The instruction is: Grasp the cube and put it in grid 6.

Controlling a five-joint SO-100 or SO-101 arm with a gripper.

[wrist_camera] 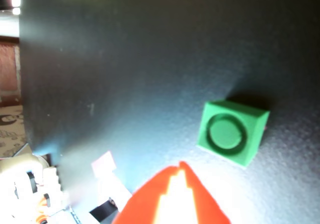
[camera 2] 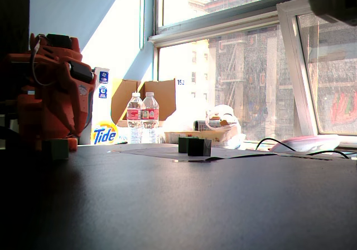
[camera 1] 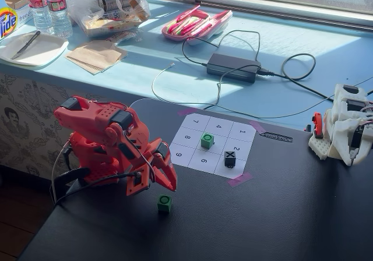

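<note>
A bright-green cube (camera 1: 165,203) with a dark ring on top sits on the black table, off the sheet, just below and in front of my red gripper (camera 1: 171,184). In the wrist view the cube (wrist_camera: 231,132) lies up and to the right of the gripper tip (wrist_camera: 179,170), not touching. The jaws look closed together and empty. Grid 6 (camera 1: 204,161) is a bare white cell in the sheet's near row. A second green cube (camera 1: 207,140) stands on cell 5. In a low fixed view the near cube (camera 2: 58,148) sits by the arm.
A black cube marked X (camera 1: 230,159) stands at the sheet's right side near cells 2 and 3. A white arm (camera 1: 344,124) rests at the table's right edge. Behind are a power brick with cables (camera 1: 233,67), bottles and clutter on the blue ledge.
</note>
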